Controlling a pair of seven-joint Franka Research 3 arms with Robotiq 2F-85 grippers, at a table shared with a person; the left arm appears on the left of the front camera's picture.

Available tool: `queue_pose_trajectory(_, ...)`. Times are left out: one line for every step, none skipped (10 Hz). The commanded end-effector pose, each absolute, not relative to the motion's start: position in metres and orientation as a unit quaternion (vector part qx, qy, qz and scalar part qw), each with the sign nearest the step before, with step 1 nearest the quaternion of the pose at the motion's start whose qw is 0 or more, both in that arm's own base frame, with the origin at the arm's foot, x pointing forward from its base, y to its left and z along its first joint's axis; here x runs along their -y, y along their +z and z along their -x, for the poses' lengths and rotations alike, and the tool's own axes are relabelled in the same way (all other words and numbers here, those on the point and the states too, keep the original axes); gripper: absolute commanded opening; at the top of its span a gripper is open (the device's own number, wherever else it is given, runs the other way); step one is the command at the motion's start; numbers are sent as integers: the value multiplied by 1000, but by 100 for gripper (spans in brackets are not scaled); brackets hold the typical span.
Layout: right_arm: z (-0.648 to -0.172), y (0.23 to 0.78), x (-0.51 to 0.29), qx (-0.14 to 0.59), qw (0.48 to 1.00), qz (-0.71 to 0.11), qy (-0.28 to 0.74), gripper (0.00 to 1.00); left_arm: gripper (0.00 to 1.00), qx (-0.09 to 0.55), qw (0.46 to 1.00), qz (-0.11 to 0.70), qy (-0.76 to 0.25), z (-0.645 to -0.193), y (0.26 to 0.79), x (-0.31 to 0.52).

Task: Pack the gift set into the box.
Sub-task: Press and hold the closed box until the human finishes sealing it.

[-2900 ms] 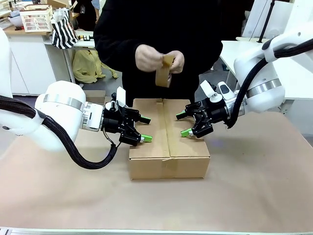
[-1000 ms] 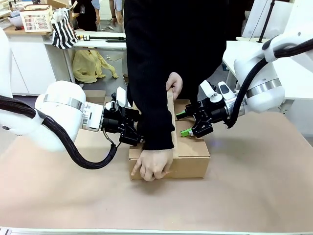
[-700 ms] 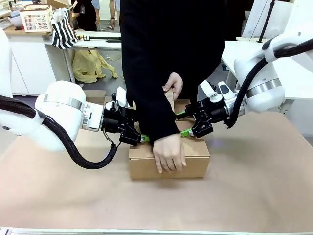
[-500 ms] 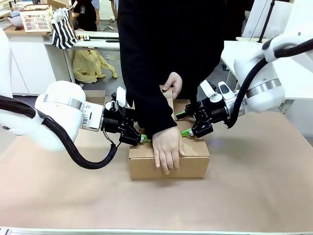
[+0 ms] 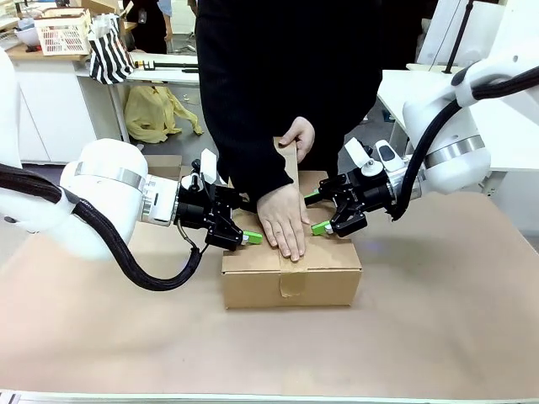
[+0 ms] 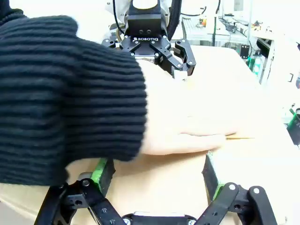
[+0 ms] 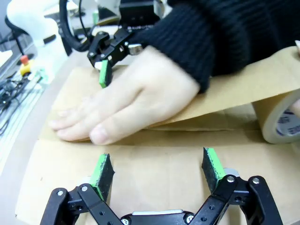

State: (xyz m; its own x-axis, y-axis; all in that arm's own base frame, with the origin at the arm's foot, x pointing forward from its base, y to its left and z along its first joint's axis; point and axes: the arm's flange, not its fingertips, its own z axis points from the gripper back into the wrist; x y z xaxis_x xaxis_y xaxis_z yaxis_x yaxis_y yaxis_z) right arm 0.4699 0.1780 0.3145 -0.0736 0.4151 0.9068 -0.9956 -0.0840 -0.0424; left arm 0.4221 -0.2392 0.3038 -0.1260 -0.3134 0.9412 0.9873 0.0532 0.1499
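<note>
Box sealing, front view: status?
Left gripper open, right gripper open, both holding the box flaps shut. Person's hand pressing tape along the seam, between the grippers.

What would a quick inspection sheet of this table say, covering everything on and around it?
Surface: table covered in brown paper, bare around the carton.
Job's things: box flaps closed; a person's hand presses brown tape along the top seam, tape roll in the other hand. Gift set not visible.
Clutter: nothing seen on the table.
Grippers: left gripper and right gripper both open, empty, at either side of the box top.
Cables: black hose loops under the left arm.
Surroundings: white basket, striped bag and yellow cloth behind.
</note>
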Motion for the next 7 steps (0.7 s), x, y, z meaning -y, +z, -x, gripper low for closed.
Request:
queue_pose_trajectory(-469,313,-178,377,562,-383,628,100,100,464,556,357,-590,-419,301,238)
queue_pose_trajectory(-469,313,-178,377,562,-383,628,100,100,464,556,357,-590,-419,301,238)
queue_pose_trajectory(-469,313,-178,377,562,-383,628,100,100,464,556,357,-590,-419,301,238)
queue_pose_trajectory(-469,313,-178,377,562,-383,628,100,100,464,556,357,-590,-419,301,238)
queue_pose_trajectory(-469,313,-178,377,562,-383,628,100,100,464,556,357,-590,-419,301,238)
queue_pose_trajectory(-469,313,-178,377,562,-383,628,100,100,464,556,357,-590,-419,301,238)
queue_pose_trajectory(-469,313,-178,377,562,-383,628,100,100,464,556,357,-590,-419,301,238)
